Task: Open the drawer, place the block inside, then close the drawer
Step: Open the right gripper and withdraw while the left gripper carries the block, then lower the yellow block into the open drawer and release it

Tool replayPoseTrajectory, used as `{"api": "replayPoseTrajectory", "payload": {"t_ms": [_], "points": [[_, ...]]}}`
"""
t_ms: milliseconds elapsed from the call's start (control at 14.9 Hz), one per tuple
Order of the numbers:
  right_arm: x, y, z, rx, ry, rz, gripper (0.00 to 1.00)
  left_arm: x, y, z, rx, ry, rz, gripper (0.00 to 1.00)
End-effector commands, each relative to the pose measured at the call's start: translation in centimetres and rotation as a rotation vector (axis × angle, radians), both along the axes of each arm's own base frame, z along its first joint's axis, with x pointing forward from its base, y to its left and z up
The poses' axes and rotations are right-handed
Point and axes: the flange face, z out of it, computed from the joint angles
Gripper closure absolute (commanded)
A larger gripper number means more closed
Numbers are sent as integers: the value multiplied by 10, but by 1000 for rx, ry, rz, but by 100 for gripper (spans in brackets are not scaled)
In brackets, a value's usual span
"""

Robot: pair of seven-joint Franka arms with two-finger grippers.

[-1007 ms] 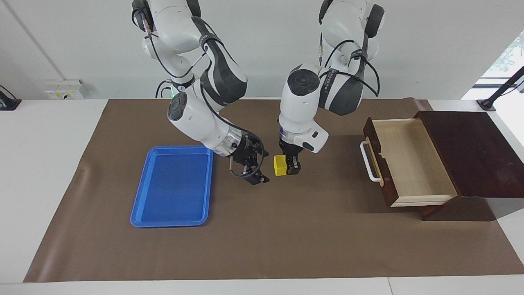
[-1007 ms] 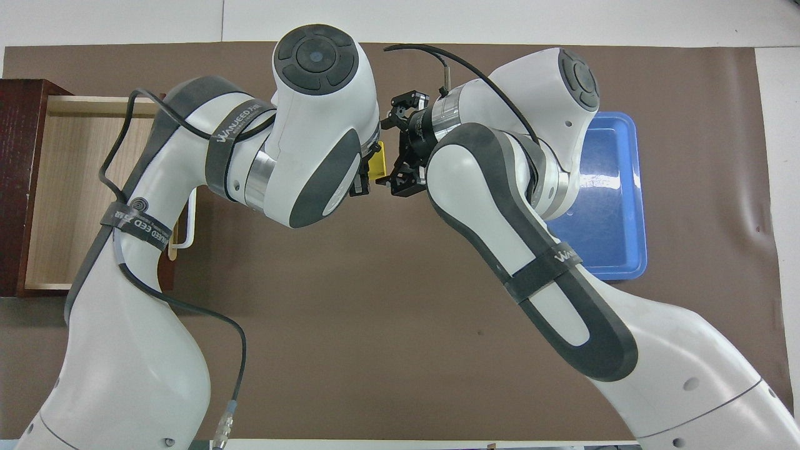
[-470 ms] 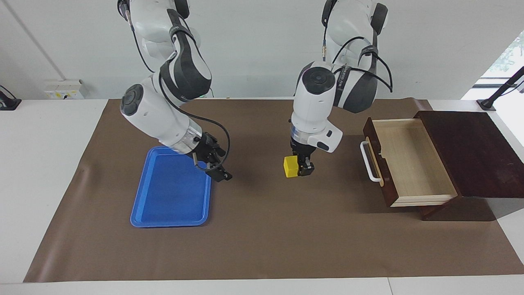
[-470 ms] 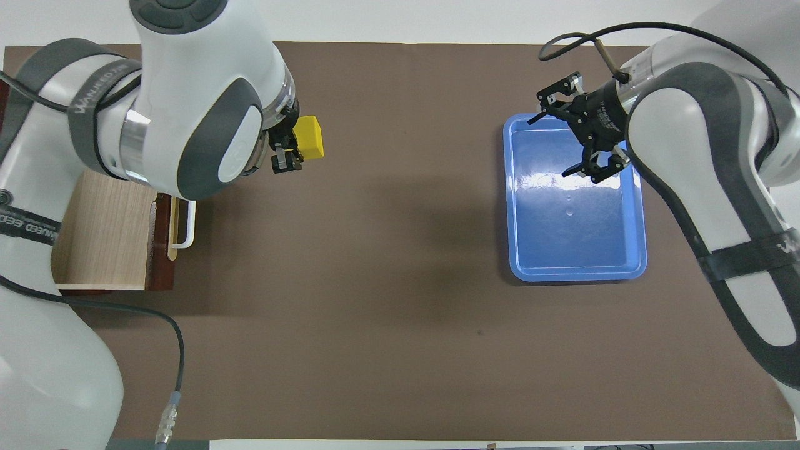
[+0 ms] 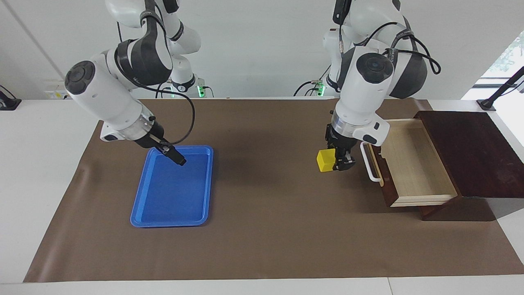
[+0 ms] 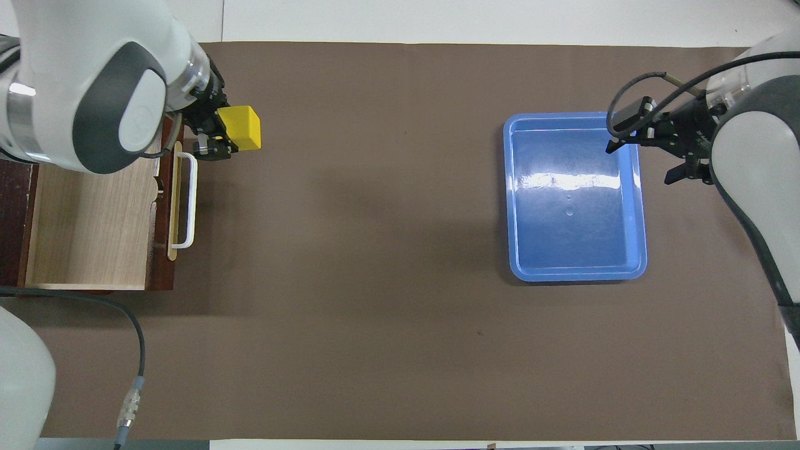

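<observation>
We are seeing the small bright yellow cube block hanging above the tabletop, just beside the white bar handle of the dark brown wooden drawer, which is standing pulled open, its pale interior showing.

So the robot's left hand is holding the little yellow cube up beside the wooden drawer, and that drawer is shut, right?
Not quite. The left hand does hold the small yellow cube beside the dark wooden drawer, but the drawer is pulled open: the facing view shows its pale, empty inside.

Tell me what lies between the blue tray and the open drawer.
Only bare brown mat on the table between the blue tray and the drawer; the overhead view shows it. The block hangs in the left gripper beside the drawer's handle.
</observation>
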Motion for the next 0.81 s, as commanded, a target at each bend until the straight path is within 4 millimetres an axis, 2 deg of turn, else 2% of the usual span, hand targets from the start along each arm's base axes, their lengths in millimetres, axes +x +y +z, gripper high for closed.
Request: {"api": "replayPoseTrajectory", "payload": {"t_ms": [0, 134, 269, 537, 739], "points": [[-44, -9, 15, -19, -2, 129, 0, -4, 56, 0, -19, 31, -76, 100], [-57, -25, 16, -18, 12, 105, 0, -3, 91, -7, -23, 35, -122, 100], [-56, -33, 16, -15, 5, 138, 0, -6, 116, -16, -28, 22, -157, 100], [-51, -26, 19, -35, -9, 173, 0, -28, 153, -46, -29, -4, -188, 100], [-49, -26, 20, -44, -6, 178, 0, -47, 163, -63, -31, 17, -187, 100]]}}
